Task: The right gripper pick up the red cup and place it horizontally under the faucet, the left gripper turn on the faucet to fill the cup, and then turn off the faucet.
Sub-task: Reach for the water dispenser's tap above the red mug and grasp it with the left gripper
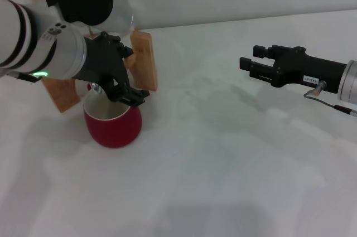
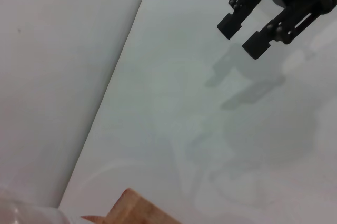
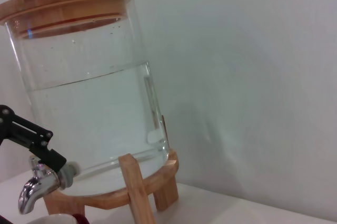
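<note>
Red cup [image 1: 113, 125] sits upright on the white surface [image 1: 223, 164], directly below the faucet [image 3: 38, 184], in front of the wooden stand [image 3: 134, 187]; white interior visible, can't tell whether there's any water in it. Clear water jar [image 3: 89, 103] on the stand is roughly two-thirds full, bamboo lid [image 3: 63, 0] on, with a grey strap handle. Chrome spout points down at the cup rim, which shows just under it in the right wrist view. Left pincer [image 1: 125, 89] is at the faucet, just above the cup's rim; fingertips sit on the lever area above the spout, but it's wide open, not clenched on the lever. Right pincer [image 1: 251, 65] hovers above the surface well apart from the cup and jar, off to the robot's right, fingers [image 2: 231, 21] spread with a clear gap between them, holding nothing. Its shadow falls on the bare surface below.
</note>
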### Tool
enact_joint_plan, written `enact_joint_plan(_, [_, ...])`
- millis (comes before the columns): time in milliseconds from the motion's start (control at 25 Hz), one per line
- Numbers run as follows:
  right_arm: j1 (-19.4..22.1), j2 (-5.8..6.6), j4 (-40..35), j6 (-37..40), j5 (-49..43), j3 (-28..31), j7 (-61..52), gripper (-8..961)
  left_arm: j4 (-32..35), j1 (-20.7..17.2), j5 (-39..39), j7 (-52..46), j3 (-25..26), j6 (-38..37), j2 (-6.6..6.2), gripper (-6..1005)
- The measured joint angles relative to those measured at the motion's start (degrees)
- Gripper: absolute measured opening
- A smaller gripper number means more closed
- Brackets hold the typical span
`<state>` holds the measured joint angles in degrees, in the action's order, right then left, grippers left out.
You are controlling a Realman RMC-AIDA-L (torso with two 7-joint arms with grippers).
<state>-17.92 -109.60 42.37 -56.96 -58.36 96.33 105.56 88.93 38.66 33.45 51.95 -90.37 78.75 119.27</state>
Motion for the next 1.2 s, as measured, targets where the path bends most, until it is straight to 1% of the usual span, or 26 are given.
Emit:
enact_joint_plan(400, [-0.01,0.07,-0.02,0.0,0.0,0.0,0.0,533,2.62,-0.4,-0.13,-1.32,-0.25,2.63,0.0,876])
enact_joint_plan(600, [-0.01,0.12,-0.25,0.0,-0.01,0.0,0.01,532,2.91,-0.52,-0.14,-1.75,-0.32,3.21,0.0,876])
enact_joint_plan(1200, [0.03,0.18,-0.54,-0.4,-0.09,0.0,-0.01,533,5.58,-1.2,-0.25,-3.58,-2.38,5.48,0.09,876])
